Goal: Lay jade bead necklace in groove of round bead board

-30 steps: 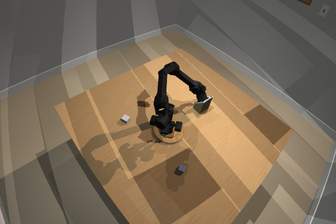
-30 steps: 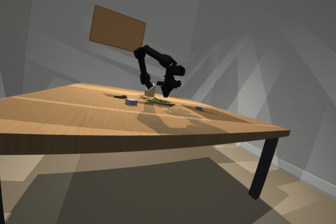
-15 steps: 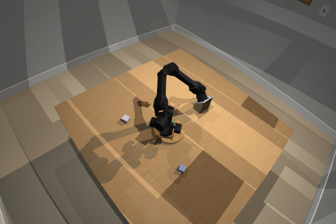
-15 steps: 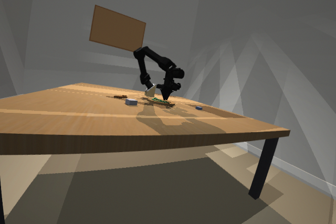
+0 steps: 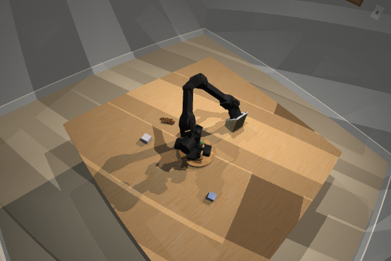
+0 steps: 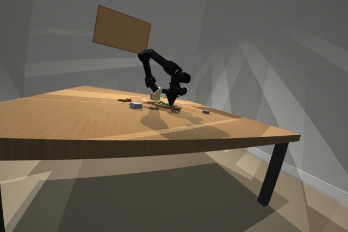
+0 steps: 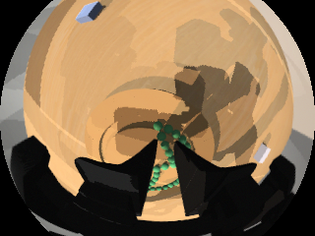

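The jade bead necklace is a strand of green beads lying bunched on the round wooden bead board. My gripper points straight down onto the board, with its two dark fingers closed in on a stretch of the beads. In the top view the wrist hides most of the board and the necklace; only a speck of green shows beside it.
A brown bead strand lies behind the board. A pale grey block sits to one side and a small blue block to the other. The arm's base bracket stands nearby.
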Robot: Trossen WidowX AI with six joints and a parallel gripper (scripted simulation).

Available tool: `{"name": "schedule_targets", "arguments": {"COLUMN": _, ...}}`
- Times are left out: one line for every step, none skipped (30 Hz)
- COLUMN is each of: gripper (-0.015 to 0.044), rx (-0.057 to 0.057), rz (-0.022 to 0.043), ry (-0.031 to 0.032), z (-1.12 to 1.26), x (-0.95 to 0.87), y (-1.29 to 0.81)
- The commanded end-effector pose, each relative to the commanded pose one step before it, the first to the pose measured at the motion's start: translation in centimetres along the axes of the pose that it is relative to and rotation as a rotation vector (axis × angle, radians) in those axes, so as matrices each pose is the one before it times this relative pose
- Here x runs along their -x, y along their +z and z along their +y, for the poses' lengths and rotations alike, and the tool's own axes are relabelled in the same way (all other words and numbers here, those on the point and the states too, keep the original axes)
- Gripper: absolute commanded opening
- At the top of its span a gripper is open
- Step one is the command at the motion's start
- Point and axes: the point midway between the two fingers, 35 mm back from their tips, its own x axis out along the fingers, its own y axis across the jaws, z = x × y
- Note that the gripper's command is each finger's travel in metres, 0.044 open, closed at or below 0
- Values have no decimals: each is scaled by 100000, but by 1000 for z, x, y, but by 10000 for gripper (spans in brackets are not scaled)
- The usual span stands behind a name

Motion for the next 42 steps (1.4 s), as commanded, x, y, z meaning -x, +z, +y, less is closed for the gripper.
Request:
{"name": "schedule_targets", "arguments": {"gripper": 0, "rx": -46, "rz": -41, "ry": -20, "z": -14, "x": 27, "y": 13}}
{"name": "schedule_targets", "arguments": {"gripper": 0, "rx": 0, "rz": 0, "ry": 0, "z": 0, "x": 0, "y": 0}}
{"name": "schedule_targets", "arguments": {"gripper": 0, "rx": 0, "rz": 0, "ry": 0, "z": 0, "x": 0, "y": 0}}
{"name": "schedule_targets", "arguments": {"gripper": 0, "rx": 0, "rz": 0, "ry": 0, "z": 0, "x": 0, "y": 0}}
{"name": "schedule_targets", "arguments": {"gripper": 0, "rx": 0, "rz": 0, "ry": 0, "z": 0, "x": 0, "y": 0}}
{"name": "schedule_targets", "arguments": {"gripper": 0, "rx": 0, "rz": 0, "ry": 0, "z": 0, "x": 0, "y": 0}}
{"name": "schedule_targets", "arguments": {"gripper": 0, "rx": 0, "rz": 0, "ry": 0, "z": 0, "x": 0, "y": 0}}
{"name": "schedule_targets", "arguments": {"gripper": 0, "rx": 0, "rz": 0, "ry": 0, "z": 0, "x": 0, "y": 0}}
{"name": "schedule_targets", "arguments": {"gripper": 0, "rx": 0, "rz": 0, "ry": 0, "z": 0, "x": 0, "y": 0}}
{"name": "schedule_targets", "arguments": {"gripper": 0, "rx": 0, "rz": 0, "ry": 0, "z": 0, "x": 0, "y": 0}}
{"name": "schedule_targets", "arguments": {"gripper": 0, "rx": 0, "rz": 0, "ry": 0, "z": 0, "x": 0, "y": 0}}
{"name": "schedule_targets", "arguments": {"gripper": 0, "rx": 0, "rz": 0, "ry": 0, "z": 0, "x": 0, "y": 0}}
{"name": "schedule_targets", "arguments": {"gripper": 0, "rx": 0, "rz": 0, "ry": 0, "z": 0, "x": 0, "y": 0}}
{"name": "schedule_targets", "arguments": {"gripper": 0, "rx": 0, "rz": 0, "ry": 0, "z": 0, "x": 0, "y": 0}}
{"name": "schedule_targets", "arguments": {"gripper": 0, "rx": 0, "rz": 0, "ry": 0, "z": 0, "x": 0, "y": 0}}
{"name": "schedule_targets", "arguments": {"gripper": 0, "rx": 0, "rz": 0, "ry": 0, "z": 0, "x": 0, "y": 0}}
{"name": "schedule_targets", "arguments": {"gripper": 0, "rx": 0, "rz": 0, "ry": 0, "z": 0, "x": 0, "y": 0}}
{"name": "schedule_targets", "arguments": {"gripper": 0, "rx": 0, "rz": 0, "ry": 0, "z": 0, "x": 0, "y": 0}}
{"name": "schedule_targets", "arguments": {"gripper": 0, "rx": 0, "rz": 0, "ry": 0, "z": 0, "x": 0, "y": 0}}
{"name": "schedule_targets", "arguments": {"gripper": 0, "rx": 0, "rz": 0, "ry": 0, "z": 0, "x": 0, "y": 0}}
{"name": "schedule_targets", "arguments": {"gripper": 0, "rx": 0, "rz": 0, "ry": 0, "z": 0, "x": 0, "y": 0}}
{"name": "schedule_targets", "arguments": {"gripper": 0, "rx": 0, "rz": 0, "ry": 0, "z": 0, "x": 0, "y": 0}}
{"name": "schedule_targets", "arguments": {"gripper": 0, "rx": 0, "rz": 0, "ry": 0, "z": 0, "x": 0, "y": 0}}
{"name": "schedule_targets", "arguments": {"gripper": 0, "rx": 0, "rz": 0, "ry": 0, "z": 0, "x": 0, "y": 0}}
{"name": "schedule_targets", "arguments": {"gripper": 0, "rx": 0, "rz": 0, "ry": 0, "z": 0, "x": 0, "y": 0}}
{"name": "schedule_targets", "arguments": {"gripper": 0, "rx": 0, "rz": 0, "ry": 0, "z": 0, "x": 0, "y": 0}}
{"name": "schedule_targets", "arguments": {"gripper": 0, "rx": 0, "rz": 0, "ry": 0, "z": 0, "x": 0, "y": 0}}
{"name": "schedule_targets", "arguments": {"gripper": 0, "rx": 0, "rz": 0, "ry": 0, "z": 0, "x": 0, "y": 0}}
{"name": "schedule_targets", "arguments": {"gripper": 0, "rx": 0, "rz": 0, "ry": 0, "z": 0, "x": 0, "y": 0}}
{"name": "schedule_targets", "arguments": {"gripper": 0, "rx": 0, "rz": 0, "ry": 0, "z": 0, "x": 0, "y": 0}}
{"name": "schedule_targets", "arguments": {"gripper": 0, "rx": 0, "rz": 0, "ry": 0, "z": 0, "x": 0, "y": 0}}
{"name": "schedule_targets", "arguments": {"gripper": 0, "rx": 0, "rz": 0, "ry": 0, "z": 0, "x": 0, "y": 0}}
{"name": "schedule_targets", "arguments": {"gripper": 0, "rx": 0, "rz": 0, "ry": 0, "z": 0, "x": 0, "y": 0}}
{"name": "schedule_targets", "arguments": {"gripper": 0, "rx": 0, "rz": 0, "ry": 0, "z": 0, "x": 0, "y": 0}}
{"name": "schedule_targets", "arguments": {"gripper": 0, "rx": 0, "rz": 0, "ry": 0, "z": 0, "x": 0, "y": 0}}
{"name": "schedule_targets", "arguments": {"gripper": 0, "rx": 0, "rz": 0, "ry": 0, "z": 0, "x": 0, "y": 0}}
{"name": "schedule_targets", "arguments": {"gripper": 0, "rx": 78, "rz": 42, "ry": -35, "z": 8, "x": 46, "y": -10}}
{"name": "schedule_targets", "arguments": {"gripper": 0, "rx": 234, "rz": 125, "ry": -108, "z": 23, "x": 138, "y": -32}}
{"name": "schedule_targets", "arguments": {"gripper": 0, "rx": 351, "rz": 188, "ry": -164, "z": 33, "x": 207, "y": -48}}
{"name": "schedule_targets", "arguments": {"gripper": 0, "rx": 234, "rz": 125, "ry": -112, "z": 22, "x": 138, "y": -33}}
{"name": "schedule_targets", "arguments": {"gripper": 0, "rx": 78, "rz": 42, "ry": -38, "z": 7, "x": 46, "y": -11}}
{"name": "schedule_targets", "arguments": {"gripper": 0, "rx": 0, "rz": 0, "ry": 0, "z": 0, "x": 0, "y": 0}}
